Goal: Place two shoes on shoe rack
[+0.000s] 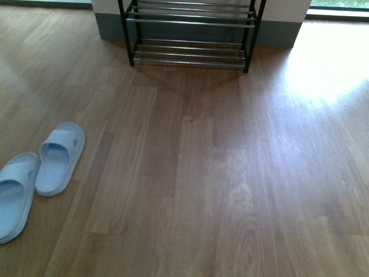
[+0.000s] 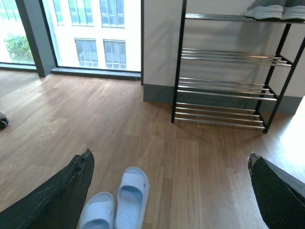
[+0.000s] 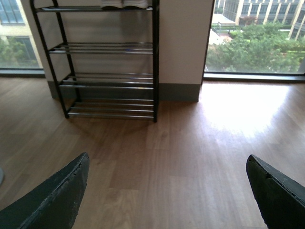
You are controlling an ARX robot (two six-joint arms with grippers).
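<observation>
Two pale blue slides [image 1: 57, 158] lie side by side on the wooden floor at the near left, toes pointing away. The left wrist view shows the same slides [image 2: 131, 195] below and just inside the left finger of my left gripper [image 2: 170, 156], which is open and holds nothing. The shoe rack [image 1: 190, 22] stands against the far wall, black frame with chrome rods. Grey sneakers with white soles [image 2: 269, 10] rest on the top shelf of the shoe rack [image 2: 224, 86]. My right gripper [image 3: 167, 158] is open over bare floor, facing the shoe rack [image 3: 109, 47]. Neither arm appears in the front view.
A white wall with a grey baseboard [image 3: 178, 91] backs the rack, with floor-to-ceiling windows [image 2: 95, 33] on both sides. Sunlight glares on the floor [image 1: 323, 63] at the far right. A small dark object [image 2: 2, 119] sits at the edge of the left wrist view.
</observation>
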